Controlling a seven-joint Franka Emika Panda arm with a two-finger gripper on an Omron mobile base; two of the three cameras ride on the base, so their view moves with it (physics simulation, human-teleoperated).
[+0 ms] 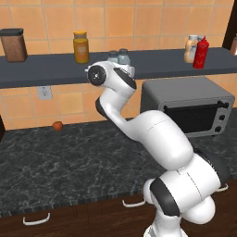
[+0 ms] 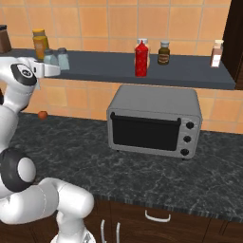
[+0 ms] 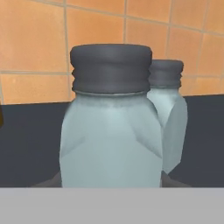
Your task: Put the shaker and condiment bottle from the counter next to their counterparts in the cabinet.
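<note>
Hand view, centre: the hand is just in front of the small pale blue-grey translucent shaker with a grey cap, which stands on the long dark slate-grey shelf, just beside its near-identical twin shaker. Right base view, upper middle: all-red squeeze bottle upright on the shelf, beside a beige bottle.

Orange tiled wall with a white outlet, dark wood drawers below.
</note>
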